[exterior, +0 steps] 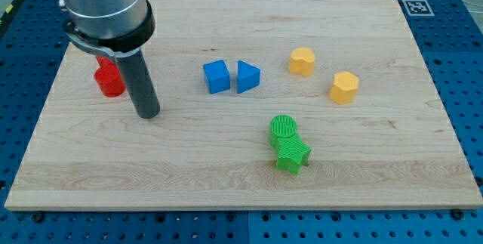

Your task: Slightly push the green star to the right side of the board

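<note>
The green star lies on the wooden board at the lower middle, touching a green cylinder just above it. My tip rests on the board far to the view's left of the star, beside a red block that the rod partly hides.
A blue cube and a blue triangular block sit side by side at the middle. A yellow heart-shaped block and a yellow hexagonal block lie to the upper right of the star. A marker tag sits off the board's top right corner.
</note>
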